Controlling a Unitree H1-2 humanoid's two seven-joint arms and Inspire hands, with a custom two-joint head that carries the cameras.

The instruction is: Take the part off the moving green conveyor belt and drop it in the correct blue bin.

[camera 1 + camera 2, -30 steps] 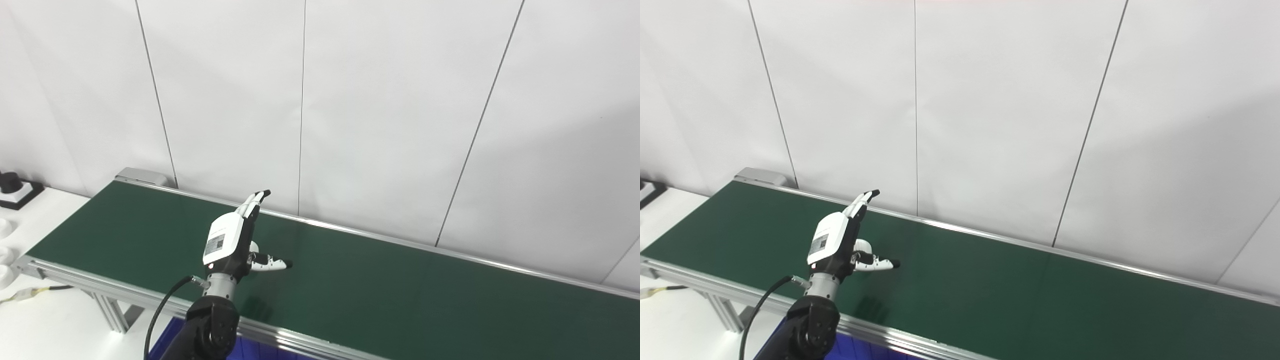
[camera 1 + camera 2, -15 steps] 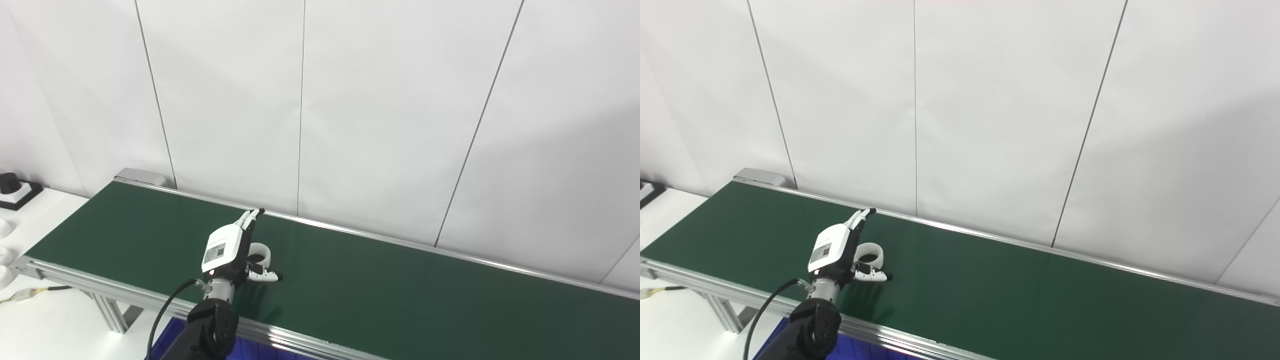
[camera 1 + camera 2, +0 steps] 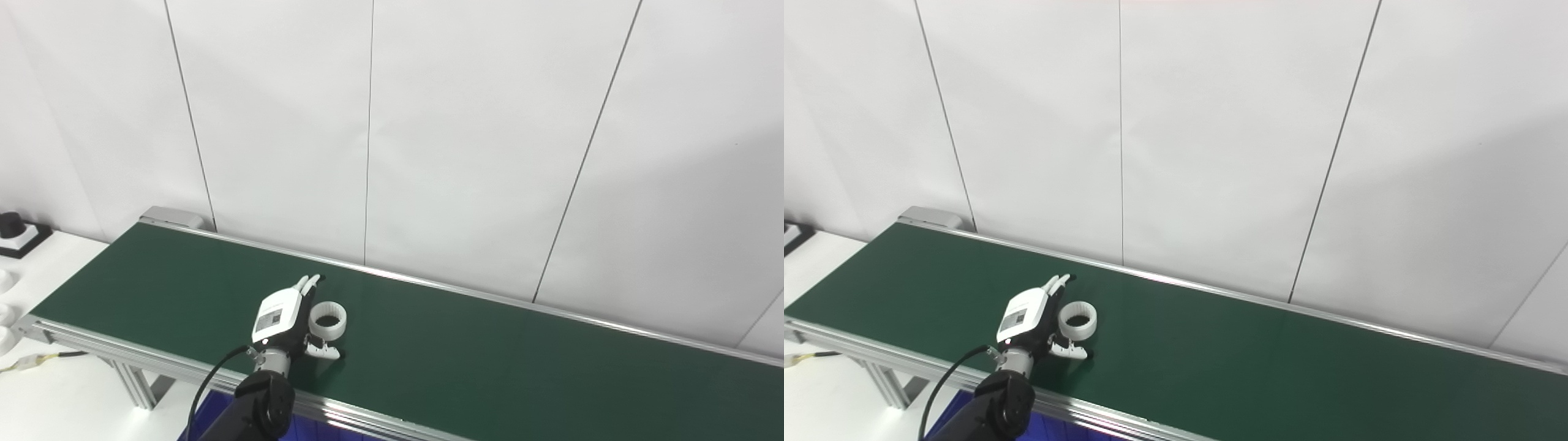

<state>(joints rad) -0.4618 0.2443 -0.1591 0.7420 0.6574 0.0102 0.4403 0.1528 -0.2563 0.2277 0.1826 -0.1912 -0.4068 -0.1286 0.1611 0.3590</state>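
Note:
A white ring-shaped part [image 3: 327, 321] lies flat on the green conveyor belt [image 3: 490, 355]; it also shows in the right eye view [image 3: 1078, 320]. My left hand [image 3: 285, 315] is low on the belt just left of the ring, fingers stretched out past it and thumb below it. The hand is open, with the ring between fingers and thumb. Whether it touches the ring I cannot tell. The right hand is out of view.
A blue bin [image 3: 306, 429] peeks out under the belt's near rail at the bottom. A white table [image 3: 37, 380] with a black-and-white object [image 3: 15, 231] stands at the left. A white panel wall runs behind the belt.
My left hand has come down from above the belt to its surface. The white ring, first mostly hidden behind the hand, now shows fully to the hand's right.

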